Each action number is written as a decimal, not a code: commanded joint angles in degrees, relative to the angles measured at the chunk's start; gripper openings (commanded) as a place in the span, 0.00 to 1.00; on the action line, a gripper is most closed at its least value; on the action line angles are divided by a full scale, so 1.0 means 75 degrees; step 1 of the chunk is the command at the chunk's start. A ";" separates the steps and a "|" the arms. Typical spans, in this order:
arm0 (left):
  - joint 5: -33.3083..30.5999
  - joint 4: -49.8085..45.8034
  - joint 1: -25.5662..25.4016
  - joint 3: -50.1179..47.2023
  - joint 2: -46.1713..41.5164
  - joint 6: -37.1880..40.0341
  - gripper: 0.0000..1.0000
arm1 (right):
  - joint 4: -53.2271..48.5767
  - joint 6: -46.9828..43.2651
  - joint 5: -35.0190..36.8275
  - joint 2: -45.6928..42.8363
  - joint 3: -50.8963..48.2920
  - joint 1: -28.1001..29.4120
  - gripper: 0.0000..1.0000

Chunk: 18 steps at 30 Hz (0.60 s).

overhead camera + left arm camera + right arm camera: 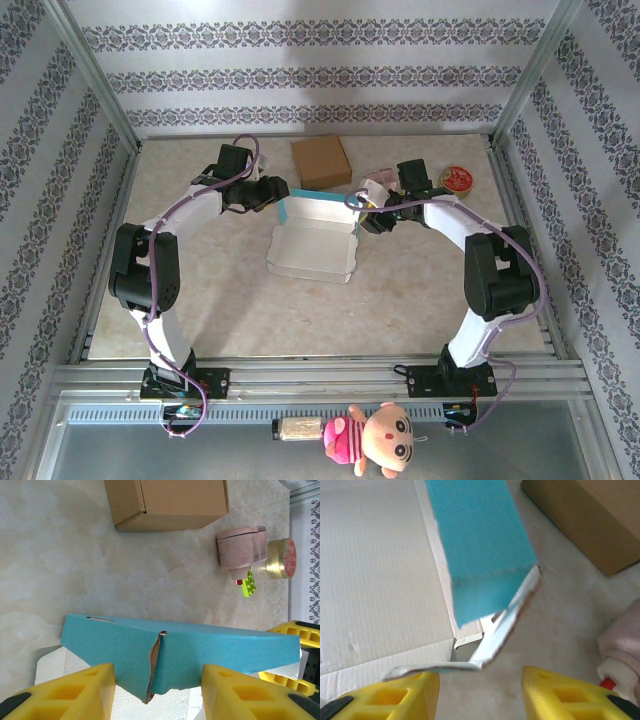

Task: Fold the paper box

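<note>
The paper box (310, 245) lies open mid-table, white inside and teal outside, its teal back wall (200, 645) standing up. My left gripper (278, 192) is at the box's back left corner. In the left wrist view that gripper (159, 680) is open, with the teal wall and a folded seam showing beyond its yellow fingers (75, 695). My right gripper (362, 218) is at the back right corner. In the right wrist view it (480, 680) is open too. A bent white flap (495, 640) reaches into the gap by its left finger.
A brown cardboard box (321, 160) stands just behind the paper box. A pink object (380, 182), a small green brick (248, 585) and a round tin (458, 178) sit at the back right. A doll (375, 438) lies on the front rail.
</note>
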 commanded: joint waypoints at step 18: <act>0.0056 0.0109 0.0054 0.0013 -0.0024 0.0106 0.48 | 0.0808 0.2067 0.1662 0.0551 0.0375 0.0889 0.41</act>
